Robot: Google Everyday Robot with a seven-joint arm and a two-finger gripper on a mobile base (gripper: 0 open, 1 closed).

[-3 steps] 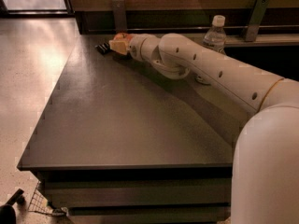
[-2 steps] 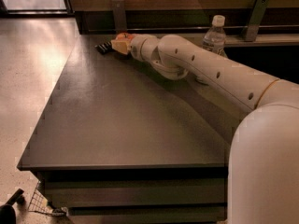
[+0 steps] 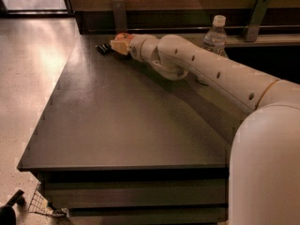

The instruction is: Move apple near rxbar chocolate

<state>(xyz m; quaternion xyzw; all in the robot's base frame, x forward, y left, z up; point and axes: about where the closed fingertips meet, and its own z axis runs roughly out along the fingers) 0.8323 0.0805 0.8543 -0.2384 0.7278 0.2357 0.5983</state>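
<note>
counter [image 3: 117,125]: dark flat top
rxbar chocolate [image 3: 103,47]: laid flat at the far left corner
apple [image 3: 123,35]: seen just beside the bar, at the end effector [image 3: 117,46]
water bottle [image 3: 215,34]: stood upright at the far edge, well apart

The hand [image 3: 116,47] and apple [image 3: 123,35] lie just beside the rxbar chocolate [image 3: 103,48].
</note>
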